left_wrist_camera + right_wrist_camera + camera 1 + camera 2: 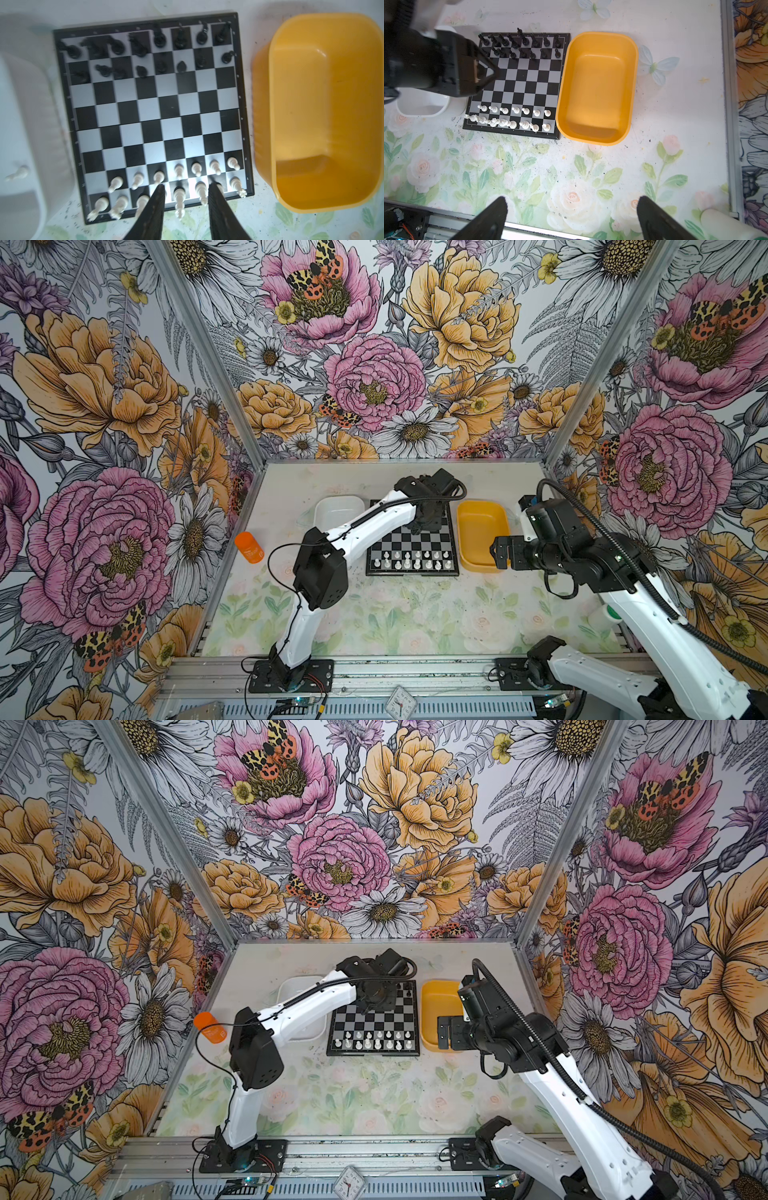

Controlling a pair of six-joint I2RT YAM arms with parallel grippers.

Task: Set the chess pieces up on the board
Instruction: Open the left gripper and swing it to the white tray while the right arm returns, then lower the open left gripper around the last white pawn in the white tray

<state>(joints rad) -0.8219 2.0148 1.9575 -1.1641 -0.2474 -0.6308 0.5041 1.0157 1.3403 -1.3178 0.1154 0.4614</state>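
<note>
Board between white tray and yellow tray | left hand apart over it | right hand apart

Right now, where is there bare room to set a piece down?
The board's four middle rows lie bare between the black pawns and white pawns. One square ending the white pawns' row, nearest the white tray, is free. The yellow tray looks empty. Either end is crowded.

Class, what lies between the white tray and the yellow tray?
The board lies between the white tray and the yellow tray, shown best in the right wrist view.
</note>
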